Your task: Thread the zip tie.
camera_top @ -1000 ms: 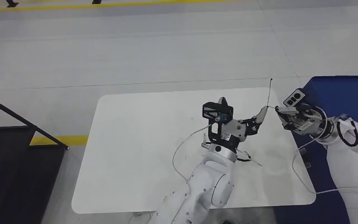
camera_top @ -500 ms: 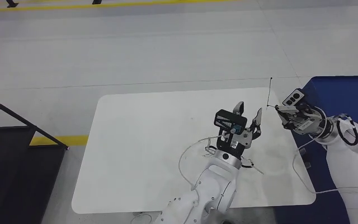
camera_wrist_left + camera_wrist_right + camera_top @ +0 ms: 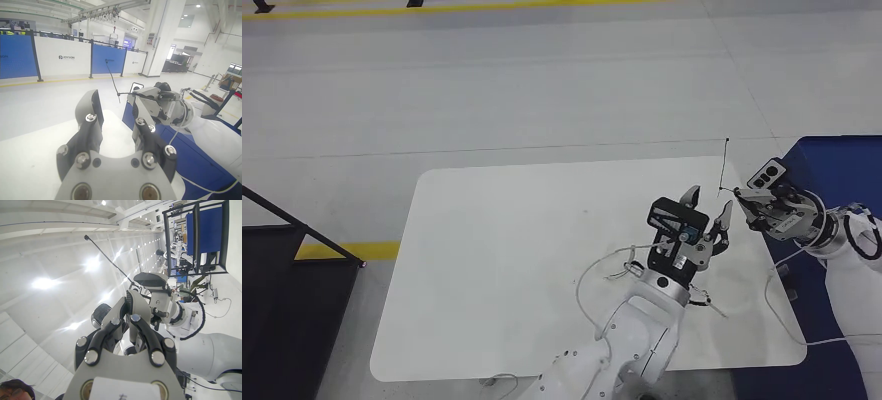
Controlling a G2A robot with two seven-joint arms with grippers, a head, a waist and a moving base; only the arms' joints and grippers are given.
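One black zip tie [image 3: 112, 78], a thin strap up in the air by the table's far right corner, roughly upright with a slight lean, small square head at the top end. Met near its lower end by a short crosswise black piece running straight into the right gripper [image 3: 130, 95]; same tie or a second one, impossible to tell. Right gripper's fingers pressed together on that crosswise piece. Just beside it and facing it, the left gripper [image 3: 710, 200]: jaws partly open and empty, near the strap yet apart from it. Under both, the white table [image 3: 492, 260]. Off the table's right edge, beneath the right arm, a blue panel [image 3: 832, 160].
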